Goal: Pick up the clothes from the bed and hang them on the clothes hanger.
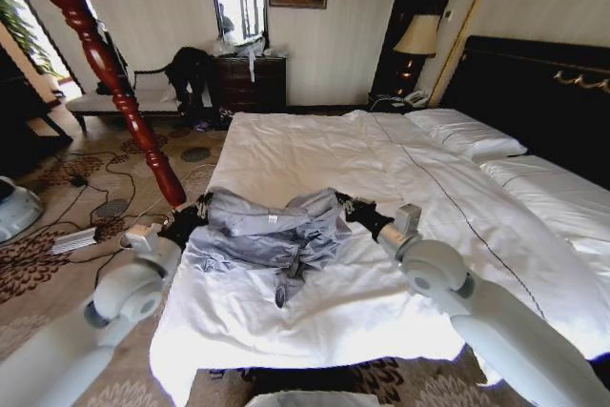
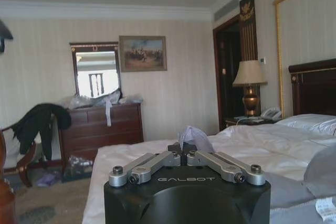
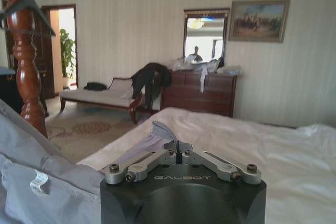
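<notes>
Gripping step in hand, by the look of it: left gripper pinched shut on one top corner of the shirt, right gripper pinched shut on the other, a tuft of grey-blue cloth poking up past each set of closed fingers. Shirt crumpled between and below both grippers on the bed, near its foot. Next move likely a level lift by both arms, keeping the cloth taut, toward the wooden stand just beyond the left gripper.
</notes>
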